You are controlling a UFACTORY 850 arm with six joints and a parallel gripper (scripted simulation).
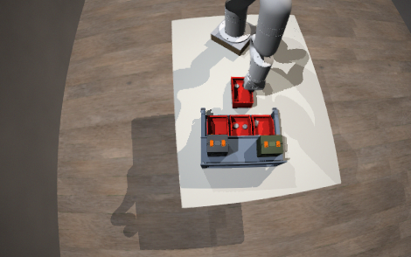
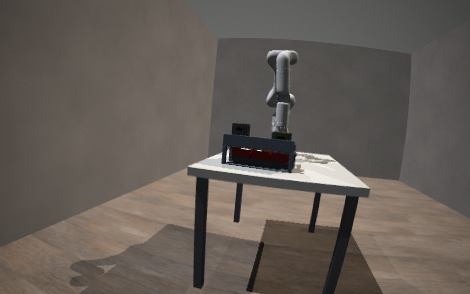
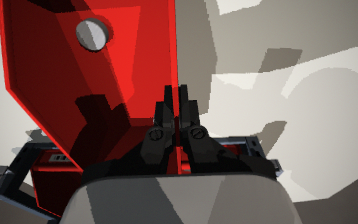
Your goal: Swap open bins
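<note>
From the top the gripper (image 1: pixel 252 86) pinches the side wall of the bin (image 1: pixel 241 93) on the table (image 1: pixel 192 52) before the shelf (image 1: pixel 243 139), the exterior hides it, and at the wrist nearly shut fingers clamp that thin wall, so it may twist loose.

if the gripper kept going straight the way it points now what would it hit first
The gripper is shut on the side wall of the red bin on the table, pointing down. Going on, it would likely drive that wall against the table top; depth is unclear.
</note>
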